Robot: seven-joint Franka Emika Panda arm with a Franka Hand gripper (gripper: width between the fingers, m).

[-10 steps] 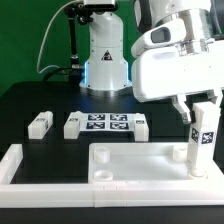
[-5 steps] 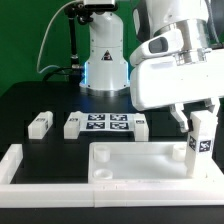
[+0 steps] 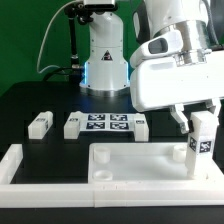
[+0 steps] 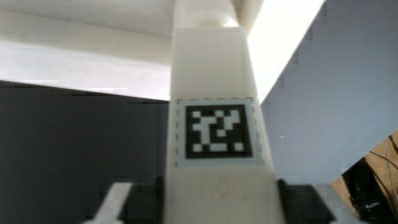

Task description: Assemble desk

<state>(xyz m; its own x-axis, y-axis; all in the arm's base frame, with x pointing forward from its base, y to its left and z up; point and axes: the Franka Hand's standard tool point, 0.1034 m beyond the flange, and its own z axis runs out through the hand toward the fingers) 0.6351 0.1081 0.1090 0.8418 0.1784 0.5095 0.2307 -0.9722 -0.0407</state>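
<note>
The white rimmed tabletop lies at the front of the black table. One white leg stands upright on its corner at the exterior view's right, its marker tag facing the camera. My gripper reaches down over the top of this leg, one finger on each side. In the wrist view the leg fills the middle and runs down between my gripper's fingers. Whether the pads press on it or stand just off it does not show. Three loose legs lie behind the tabletop.
The marker board lies flat between two of the loose legs. A low white border wall runs along the front and the exterior view's left. The arm's white base stands at the back.
Since a second ago the hand has moved down a little, and the leg stands slightly lower. Over the last half second nothing visibly moves.
</note>
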